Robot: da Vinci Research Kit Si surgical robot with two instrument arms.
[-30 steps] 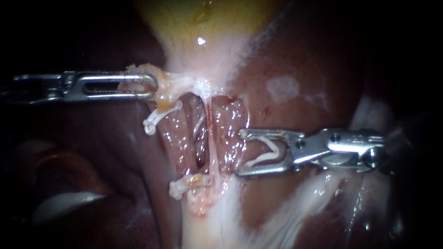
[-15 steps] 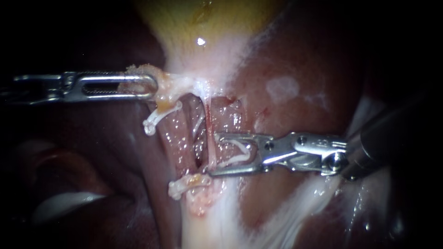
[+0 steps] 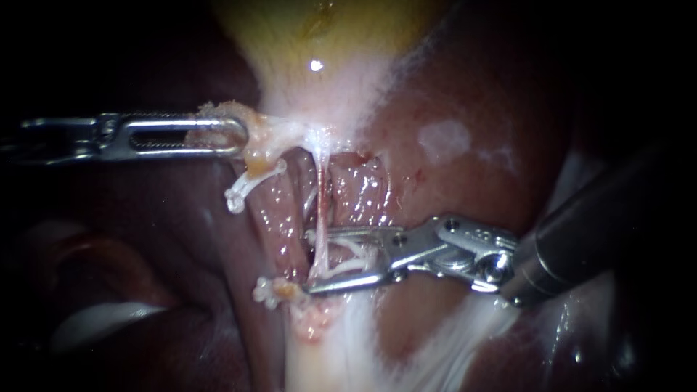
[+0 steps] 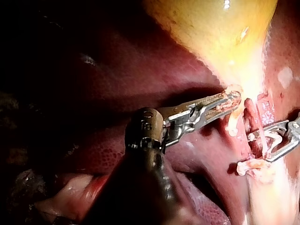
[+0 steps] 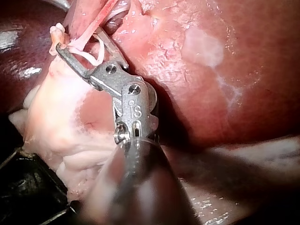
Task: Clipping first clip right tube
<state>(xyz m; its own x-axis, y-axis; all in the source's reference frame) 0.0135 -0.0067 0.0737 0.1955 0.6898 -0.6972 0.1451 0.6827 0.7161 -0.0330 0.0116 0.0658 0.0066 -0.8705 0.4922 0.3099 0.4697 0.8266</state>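
Observation:
My right instrument (image 3: 312, 261) comes in from the right with its jaws open, carrying an open white clip (image 3: 348, 260). Its jaws straddle the thin pale right tube (image 3: 321, 181), which runs down from the gallbladder's (image 3: 319, 36) neck. In the right wrist view the same jaws (image 5: 79, 40) sit around the tube (image 5: 96, 16), one on each side. My left instrument (image 3: 236, 136) is shut on tissue at the gallbladder's neck and holds it to the left; its jaws (image 4: 232, 99) show the same grip in the left wrist view.
Two white clips sit on the left tube, an upper clip (image 3: 243, 187) and a lower clip (image 3: 270, 290), the lower one just beside my right instrument's lower jaw tip. Dark red liver (image 3: 465, 94) surrounds the field. Whitish tissue (image 3: 450, 341) lies below the right instrument.
My right instrument has advanced leftward with its clip, from beside the right tube to straddling it. The lower clip on the left tube has shifted slightly left. The left instrument has not moved.

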